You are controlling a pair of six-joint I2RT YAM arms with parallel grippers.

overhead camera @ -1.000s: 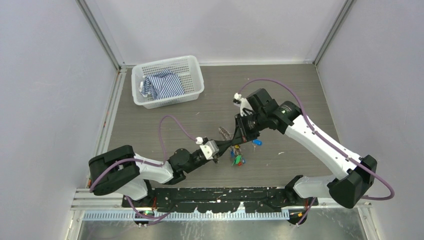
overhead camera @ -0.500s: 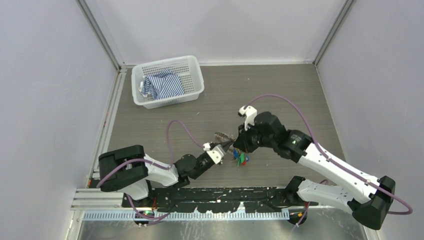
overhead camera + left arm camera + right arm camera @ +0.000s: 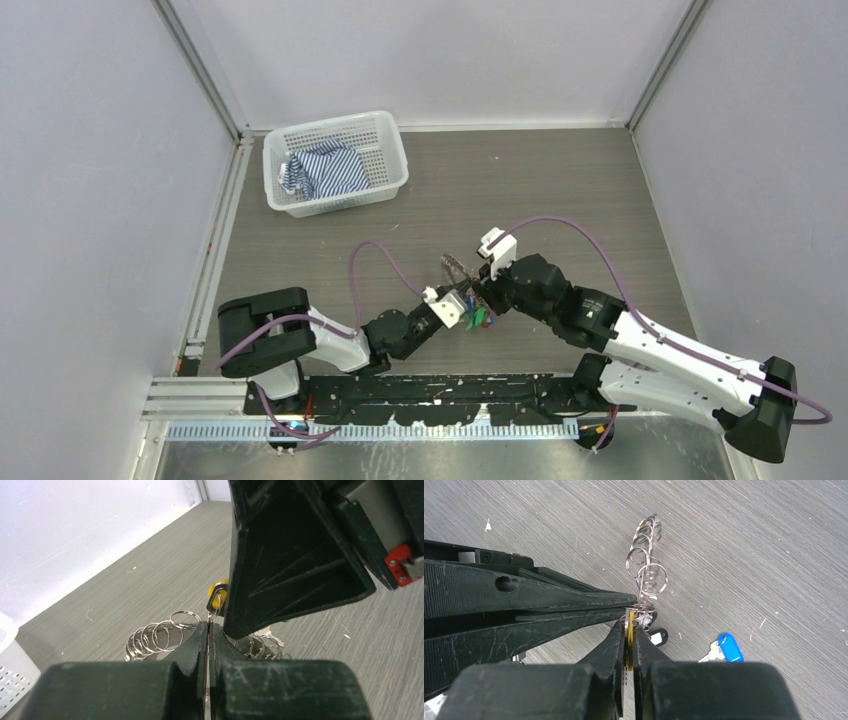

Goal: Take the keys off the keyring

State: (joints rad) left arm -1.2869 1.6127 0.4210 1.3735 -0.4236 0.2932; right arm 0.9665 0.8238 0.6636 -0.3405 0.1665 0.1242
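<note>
Key-removal step in hand, well apart from the basket (image 3: 335, 160): left end effector (image 3: 208, 626) clamped shut on the keyring (image 3: 646, 572), right end effector (image 3: 629, 625) pinching a yellow-tagged key (image 3: 218, 586), which probably next needs sliding off the ring's wire

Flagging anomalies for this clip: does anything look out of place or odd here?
Mildly: a crumpled striped cloth sits in the white basket, and one blue-tagged key lies loose on the table, apart from the bunch.

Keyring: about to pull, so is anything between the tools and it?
Nothing visible. The left tool pinches a small ring beside the yellow tag; the right tool is shut on that tag.
</note>
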